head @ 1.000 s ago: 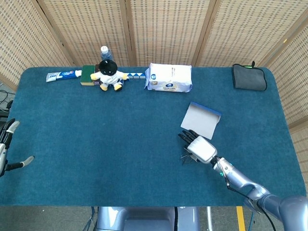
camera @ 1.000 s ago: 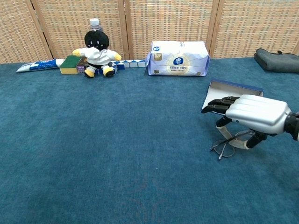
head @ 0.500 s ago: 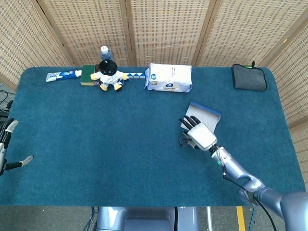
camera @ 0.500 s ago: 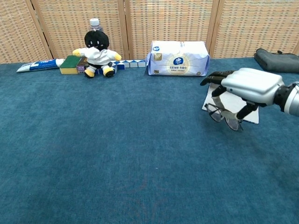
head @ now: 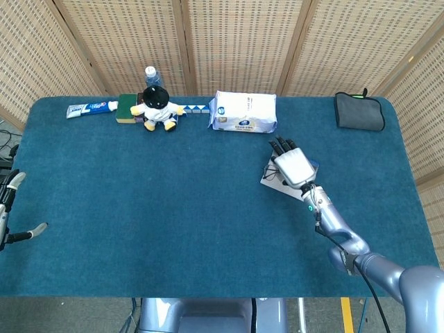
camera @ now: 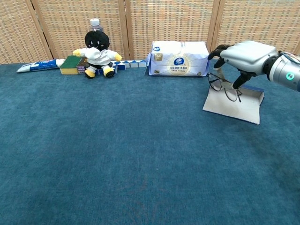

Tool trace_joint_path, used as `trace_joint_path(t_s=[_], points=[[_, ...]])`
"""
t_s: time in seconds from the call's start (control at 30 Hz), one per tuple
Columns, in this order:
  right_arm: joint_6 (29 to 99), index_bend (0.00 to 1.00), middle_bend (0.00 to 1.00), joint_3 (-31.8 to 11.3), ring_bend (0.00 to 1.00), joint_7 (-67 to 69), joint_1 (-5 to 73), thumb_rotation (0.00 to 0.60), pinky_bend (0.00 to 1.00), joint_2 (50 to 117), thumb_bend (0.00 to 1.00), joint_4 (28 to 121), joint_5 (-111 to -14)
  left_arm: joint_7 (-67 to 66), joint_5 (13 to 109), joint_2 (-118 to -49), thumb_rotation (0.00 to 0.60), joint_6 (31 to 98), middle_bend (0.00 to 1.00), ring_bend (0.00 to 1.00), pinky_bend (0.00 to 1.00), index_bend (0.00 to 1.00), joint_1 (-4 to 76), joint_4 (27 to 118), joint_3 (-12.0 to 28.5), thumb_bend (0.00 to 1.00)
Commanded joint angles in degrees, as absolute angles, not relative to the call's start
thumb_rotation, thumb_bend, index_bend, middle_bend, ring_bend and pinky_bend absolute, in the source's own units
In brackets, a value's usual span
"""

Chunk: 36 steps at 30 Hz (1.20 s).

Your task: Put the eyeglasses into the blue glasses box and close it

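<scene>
Chest view is showing your blue glasses box (camera: 233, 104) lying open on the teal table (camera: 117, 154), just right of the tissue pack (camera: 178, 58). Your right hand (camera: 244, 52) is hovering above the box, pinching the eyeglasses (camera: 223, 87) (lenses hanging down over the tray, not touching it). Your left hand (head: 10, 208) is waiting well apart from the box at the table's far left edge, fingers spread, gripping nothing.

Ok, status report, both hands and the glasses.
Right hand holds glasses above the open box. Left hand open at table edge, holding nothing. Box lid open, nothing in the way.
</scene>
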State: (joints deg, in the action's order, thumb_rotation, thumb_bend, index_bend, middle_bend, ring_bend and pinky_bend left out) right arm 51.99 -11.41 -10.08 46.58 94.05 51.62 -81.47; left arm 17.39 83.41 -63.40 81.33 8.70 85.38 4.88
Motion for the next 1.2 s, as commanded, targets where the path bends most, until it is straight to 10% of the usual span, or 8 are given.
trace_joint_path(t_s=[0.03,0.8,1.2], points=[[50.7,0.62,0.14,-11.3,0.0,-14.4,47.0,0.6,0.17,93.8,0.52,50.8,-80.0,17.5,83.4,-63.4,0.6,81.2,0.0,0.0,0.0,0.0,8.7,85.3,4.9,0.0],[43.0,0.62,0.14,-15.4,0.0,-36.0,49.3,0.6,0.17,100.7,0.52,46.1,-60.1,18.6,83.5,-63.2,0.6,80.7,0.0,0.0,0.0,0.0,9.0,85.1,4.7,0.0],[46.5,0.51,0.12,-15.6,0.01,-29.7,50.1,0.6,0.17,104.4,0.31,40.7,-62.1,19.3,83.5,-63.0,0.6,80.4,0.0,0.0,0.0,0.0,9.1,84.7,4.7,0.0]])
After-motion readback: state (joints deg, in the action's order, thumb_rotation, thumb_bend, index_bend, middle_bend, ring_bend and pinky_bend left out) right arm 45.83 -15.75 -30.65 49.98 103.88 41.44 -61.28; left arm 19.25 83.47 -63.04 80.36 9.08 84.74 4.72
